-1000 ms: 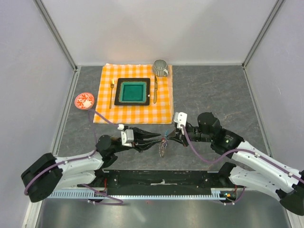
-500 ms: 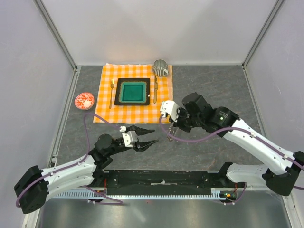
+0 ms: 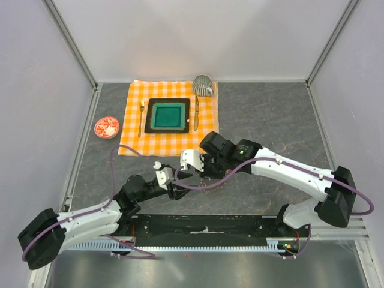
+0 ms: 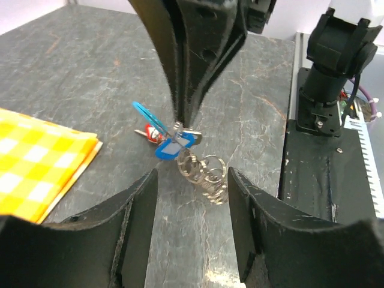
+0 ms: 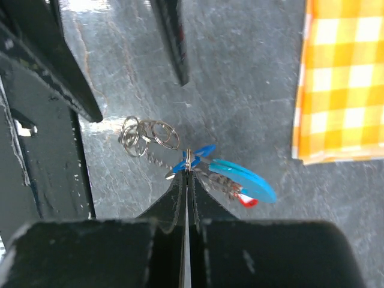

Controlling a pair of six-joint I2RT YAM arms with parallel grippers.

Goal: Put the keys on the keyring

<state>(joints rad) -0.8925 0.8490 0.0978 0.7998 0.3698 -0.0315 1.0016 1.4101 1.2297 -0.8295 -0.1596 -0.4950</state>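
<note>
Broadly, you may judge the task as near its end, though not proven finished.

Left wrist view: the left gripper (image 4: 192,231) stands with its jaws spread wide and nothing between them, and you look through the gap at the bunch. The keys (image 4: 157,129), one red-headed, one with a curved blue tag and one blue-headed, fan out to the left. The keyring (image 4: 205,175), a silvery coil of loops, trails toward the camera and touches them. The right gripper (image 4: 180,123) reaches in from above, jaws pressed together on the blue-headed key where it meets the keyring. The bunch hangs from the right gripper, clear of the grey table (image 4: 72,60).

Right wrist view: the closed fingertips pinch a thin metal edge with blue on either side. The keys lie to the right and the coil to the left, as one connected cluster. Whether each key is truly threaded is too small to tell.

Top view: the bunch sits between the two grippers near the front edge, apart from the orange checked cloth (image 3: 168,141).

Left for you, on this reading: confirm the threading, then set the bunch down and release it.
</note>
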